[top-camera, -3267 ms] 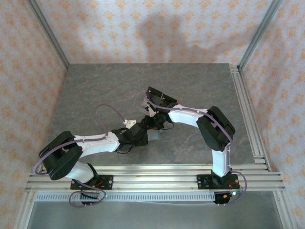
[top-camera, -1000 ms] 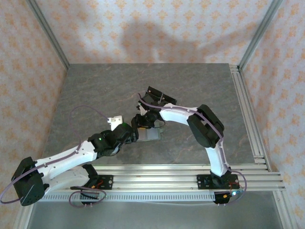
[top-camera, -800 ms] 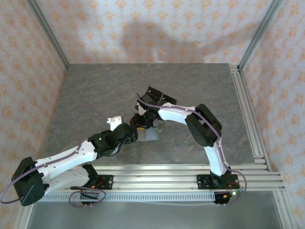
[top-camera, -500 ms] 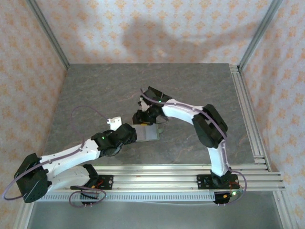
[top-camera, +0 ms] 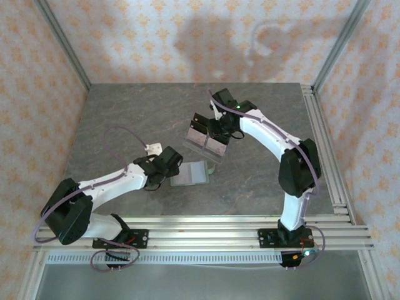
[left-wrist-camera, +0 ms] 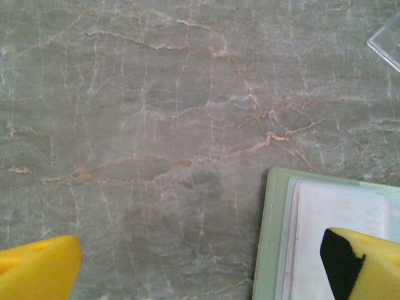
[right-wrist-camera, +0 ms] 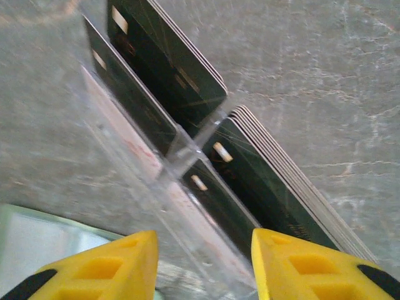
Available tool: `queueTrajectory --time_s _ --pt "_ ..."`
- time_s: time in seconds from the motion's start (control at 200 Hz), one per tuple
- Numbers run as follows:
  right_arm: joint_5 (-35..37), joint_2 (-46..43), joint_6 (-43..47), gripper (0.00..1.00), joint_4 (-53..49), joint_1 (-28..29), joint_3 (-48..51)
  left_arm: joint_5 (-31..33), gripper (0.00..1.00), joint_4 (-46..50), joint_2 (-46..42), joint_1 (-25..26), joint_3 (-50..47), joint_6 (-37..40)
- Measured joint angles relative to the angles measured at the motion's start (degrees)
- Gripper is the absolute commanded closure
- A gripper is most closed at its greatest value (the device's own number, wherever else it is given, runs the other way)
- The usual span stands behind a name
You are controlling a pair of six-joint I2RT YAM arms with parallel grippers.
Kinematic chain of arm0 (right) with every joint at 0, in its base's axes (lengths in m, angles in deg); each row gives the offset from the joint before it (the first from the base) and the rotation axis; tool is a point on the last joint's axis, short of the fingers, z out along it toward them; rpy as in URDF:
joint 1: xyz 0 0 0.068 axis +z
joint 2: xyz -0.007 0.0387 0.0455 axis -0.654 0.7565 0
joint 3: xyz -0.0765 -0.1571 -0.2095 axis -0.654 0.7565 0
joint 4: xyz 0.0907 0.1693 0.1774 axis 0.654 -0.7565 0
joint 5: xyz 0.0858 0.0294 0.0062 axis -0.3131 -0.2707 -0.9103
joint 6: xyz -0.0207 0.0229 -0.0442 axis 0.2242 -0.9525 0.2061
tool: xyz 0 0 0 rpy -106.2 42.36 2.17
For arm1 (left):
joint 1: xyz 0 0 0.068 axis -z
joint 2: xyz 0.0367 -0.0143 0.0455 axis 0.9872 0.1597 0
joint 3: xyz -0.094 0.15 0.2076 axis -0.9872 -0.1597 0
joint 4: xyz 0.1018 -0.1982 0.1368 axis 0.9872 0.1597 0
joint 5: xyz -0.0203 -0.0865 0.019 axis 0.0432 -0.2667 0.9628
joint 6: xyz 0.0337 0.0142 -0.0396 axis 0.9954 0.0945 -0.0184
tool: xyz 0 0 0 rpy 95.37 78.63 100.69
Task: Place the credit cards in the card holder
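**Thin cards, soft wallet**

The cards point(right-wrist-camera: 165, 59) stand on edge in a clear stand point(right-wrist-camera: 178, 150), just ahead of the right gripper point(right-wrist-camera: 203, 262). Its fingers are partly open and hold nothing. The front wall of the stand sits between them. The back cards show dark faces with pale edges. The front ones look pale pink through the plastic.

The cards are likely light, stiff and slick. They are packed close, so one may drag its neighbour along. The best hold looks like a pinch on the top edge of one card, with a finger on each flat face. The stand is hard plastic and may tip or slide if bumped.

The wallet point(left-wrist-camera: 275, 237) lies open and flat on the table point(left-wrist-camera: 156, 125). It is under the right finger of the left gripper point(left-wrist-camera: 200, 262), whose fingers are spread wide and hold nothing. The wallet has a green, soft-looking rim and a pale, smooth inside. It will likely bend or shift when a card is pushed in. The table is hard grey stone with thin veins.
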Motion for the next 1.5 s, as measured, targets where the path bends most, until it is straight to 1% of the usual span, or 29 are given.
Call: queueTrajectory --time_s 0.11,0.325,0.575,0.716,0.821,1.106,1.296,1.501 --pt "1.7 2.3 4.1 0.61 -1.3 0.0 -0.1 0.0 0.00 0.2 1.2 -0.9 1.3 1.0" --pt "2.4 3.4 7.0 0.62 -1.9 0.0 -0.1 0.0 0.00 0.4 2.7 -1.2 2.5 1.9" --pt "2.6 3.6 7.4 0.63 -1.7 0.1 0.1 0.0 0.00 0.4 2.9 -1.2 2.6 1.9" --pt "4.1 3.5 7.6 0.62 -0.7 0.6 0.9 0.0 0.00 0.4 2.9 -1.2 2.6 1.8" --pt "5.2 2.5 7.3 0.59 0.7 1.3 2.4 0.0 0.00 0.4 2.9 -1.2 2.6 1.8" --pt "7.9 -2.6 5.2 0.58 1.8 2.7 6.1 -0.2 0.00 0.4 2.9 -1.2 2.6 1.8" --pt "8.0 -4.7 5.4 0.61 1.7 3.1 5.7 -0.2 0.00 0.4 2.9 -1.2 2.6 1.8" --pt "7.1 -1.0 7.4 0.66 -0.4 4.5 3.4 -0.2 0.00 0.4 3.4 -1.2 2.6 1.8"
